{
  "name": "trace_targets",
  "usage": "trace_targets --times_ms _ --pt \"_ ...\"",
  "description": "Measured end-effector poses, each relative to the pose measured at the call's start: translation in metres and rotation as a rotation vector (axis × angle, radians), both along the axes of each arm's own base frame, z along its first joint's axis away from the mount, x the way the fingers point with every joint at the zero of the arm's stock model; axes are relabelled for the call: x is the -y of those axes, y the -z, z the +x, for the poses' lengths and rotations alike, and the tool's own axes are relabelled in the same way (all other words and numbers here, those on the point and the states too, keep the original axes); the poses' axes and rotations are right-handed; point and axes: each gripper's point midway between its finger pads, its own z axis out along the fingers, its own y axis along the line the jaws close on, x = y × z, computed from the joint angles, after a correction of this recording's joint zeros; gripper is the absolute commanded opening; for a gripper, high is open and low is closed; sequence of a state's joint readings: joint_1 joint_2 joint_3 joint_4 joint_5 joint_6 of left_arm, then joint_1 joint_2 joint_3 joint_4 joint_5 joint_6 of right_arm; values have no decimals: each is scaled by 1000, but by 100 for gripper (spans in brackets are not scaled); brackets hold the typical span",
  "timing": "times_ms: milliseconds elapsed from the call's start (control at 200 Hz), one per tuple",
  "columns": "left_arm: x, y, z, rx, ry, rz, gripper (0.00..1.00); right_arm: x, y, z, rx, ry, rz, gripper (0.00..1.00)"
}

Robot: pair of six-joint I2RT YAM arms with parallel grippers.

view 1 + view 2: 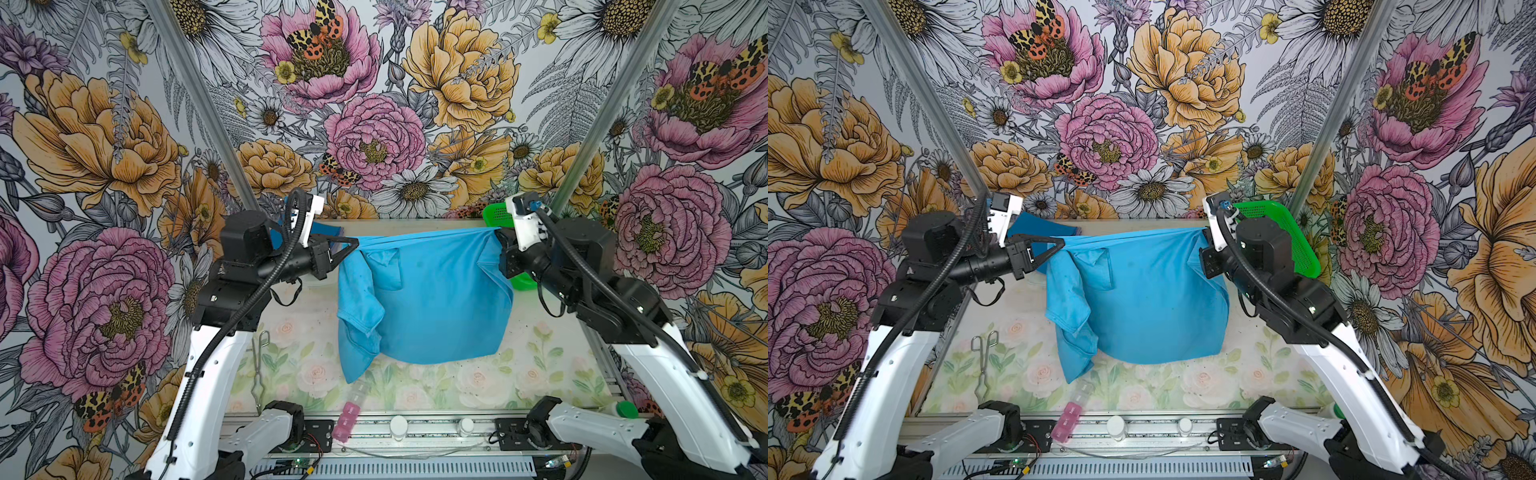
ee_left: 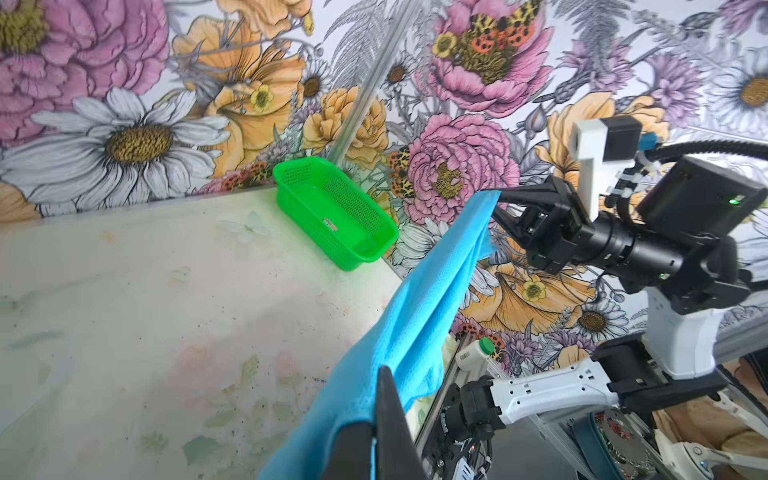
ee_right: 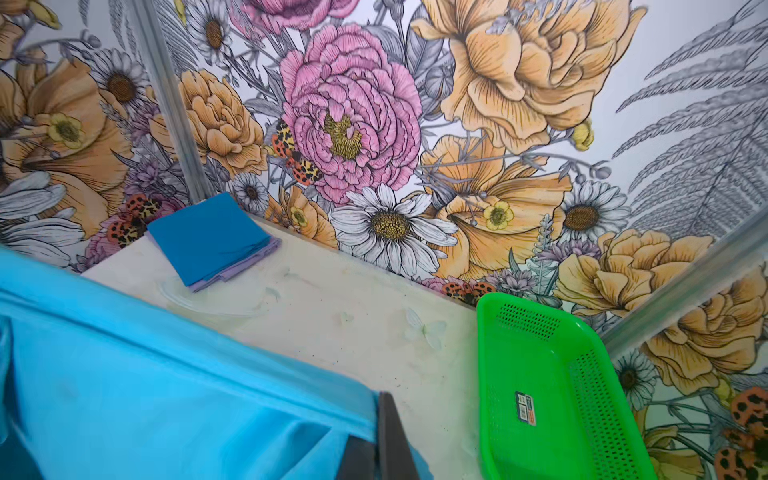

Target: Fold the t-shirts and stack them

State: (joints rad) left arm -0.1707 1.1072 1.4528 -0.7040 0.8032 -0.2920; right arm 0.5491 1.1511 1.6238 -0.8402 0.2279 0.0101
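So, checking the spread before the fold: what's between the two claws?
Only the teal-blue t-shirt, its top edge pulled taut from the left claw to the right claw, the rest hanging; both top views show it.

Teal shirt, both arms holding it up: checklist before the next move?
1. Grip of left gripper on teal shirt: ok, shut on its top edge.
2. Grip of right gripper: ok, shut on the opposite end.
3. Top edge taut between them: ok.
4. Body hanging flat: not ok, sleeve bunched and drooping on the left gripper's side.
5. Clearance to folded stack: ok, apart.
6. Hem off the table: cannot tell.
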Motion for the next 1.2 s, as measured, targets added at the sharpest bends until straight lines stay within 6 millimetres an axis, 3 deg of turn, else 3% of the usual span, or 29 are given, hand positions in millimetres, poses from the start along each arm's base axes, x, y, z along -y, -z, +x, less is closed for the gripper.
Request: trace_targets --times_ms 80,100,120,155,180,235,315,400,430,540,610,675,760,836,861,946,1036,1201 --pt "2 37 38 -116 -24 19 0 4 37 51 -125 39 -14 0" --pt "2 48 49 -149 -30 26 7 4 46 62 -157 43 -19 1" --pt "3 59 60 -177 -38 32 16 3 57 75 -189 49 -25 6" --pt "3 77 78 -217 -53 44 46 3 75 98 -241 62 -33 15" --pt "0 89 90 -250 -79 52 57 9 87 113 -270 94 -48 22" --pt "-13 118 118 -325 -137 63 66 28 113 151 -331 173 -66 32" --pt "-33 152 159 -416 -221 56 89 54 147 196 -389 279 -76 49" --pt "-49 173 183 -457 -282 57 99 75 173 217 -433 344 -87 67" --pt "-52 175 185 -466 -299 58 99 77 178 218 -449 353 -85 85" --pt "-55 163 179 -422 -327 59 99 73 184 205 -471 343 -88 92" --pt "-56 159 161 -395 -336 63 99 71 191 184 -494 340 -87 92" --pt "-55 167 141 -396 -345 76 99 70 202 158 -529 332 -88 92" --pt "-48 204 113 -461 -348 123 99 65 222 121 -584 312 -94 92" --pt "-38 254 88 -559 -355 201 98 61 245 88 -640 304 -103 91" --pt "-34 270 79 -594 -352 229 98 59 253 77 -662 301 -106 99" --pt "-21 313 46 -679 -341 343 97 52 282 43 -735 299 -106 99" --pt "-7 336 21 -716 -320 427 96 50 312 9 -809 321 -99 100" --pt "-4 351 -6 -730 -348 490 92 63 343 -38 -878 426 -59 99"
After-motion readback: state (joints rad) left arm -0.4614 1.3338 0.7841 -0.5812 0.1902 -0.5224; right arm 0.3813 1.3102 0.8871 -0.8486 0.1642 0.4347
